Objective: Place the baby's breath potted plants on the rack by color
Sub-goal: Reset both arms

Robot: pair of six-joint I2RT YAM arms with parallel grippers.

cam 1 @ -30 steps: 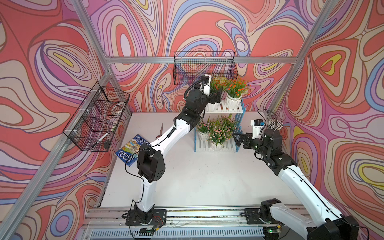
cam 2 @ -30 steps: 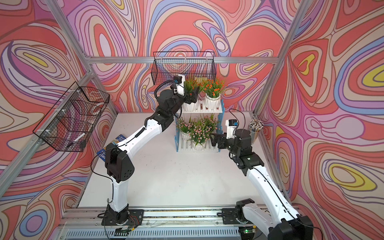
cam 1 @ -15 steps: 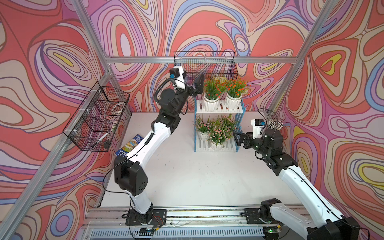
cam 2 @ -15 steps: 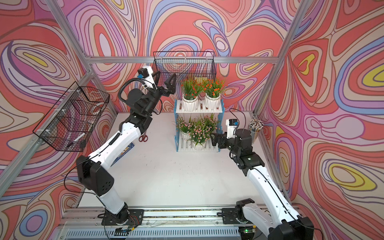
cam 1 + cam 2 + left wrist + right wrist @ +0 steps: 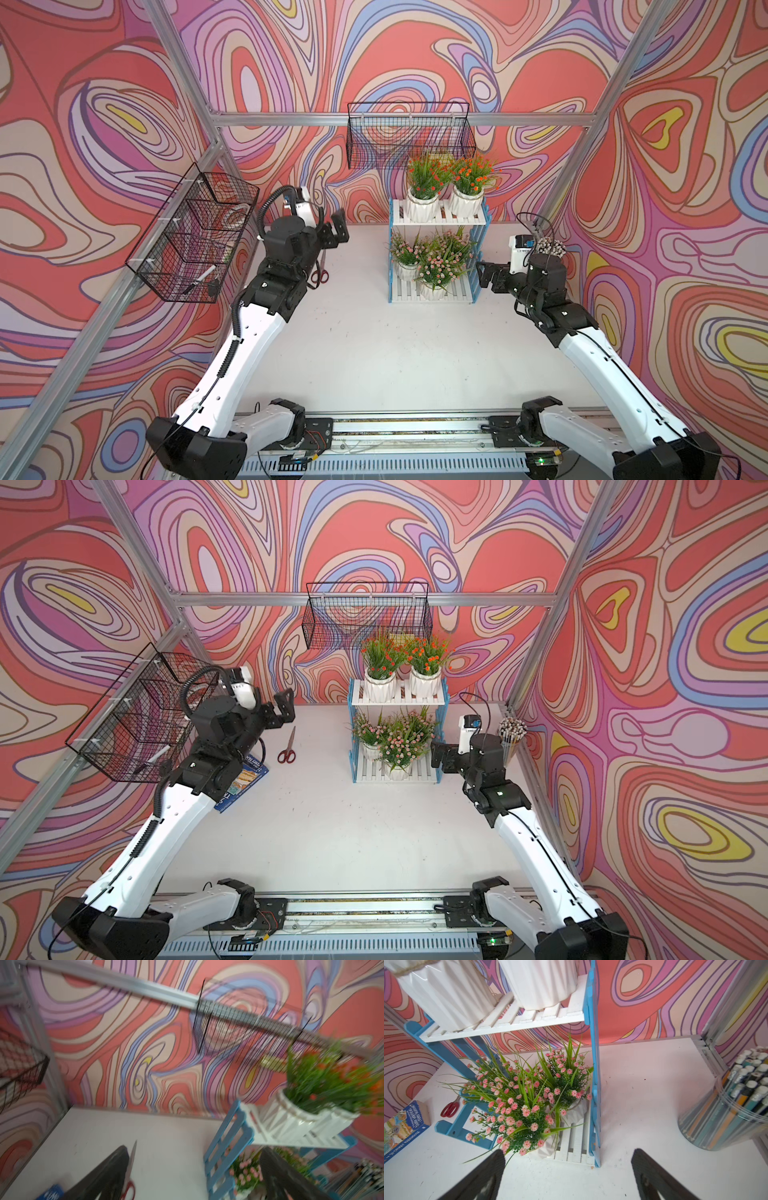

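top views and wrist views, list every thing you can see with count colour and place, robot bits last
orange-flowered plants in white ribbed pots: 2, orange and green, rack's upper shelf
pink-flowered plants in white ribbed pots: 3, pink and green, lower shelf, crowded together
two-tier rack with slatted shelves: 1, white shelves, light blue sides, back of table
black wire mesh baskets: 2, black, one on back wall, one on left wall
white pen: 1, white, in left-wall basket
red-handled scissors: 1, red, on table left of rack
blue book: 1, blue, on table by left arm
clear cup of pencils: 1, clear, on table right of rack
white table: 1, white
left gripper: 1, black, open, empty, raised left of rack
right gripper: 1, black, open, empty, beside lower shelf
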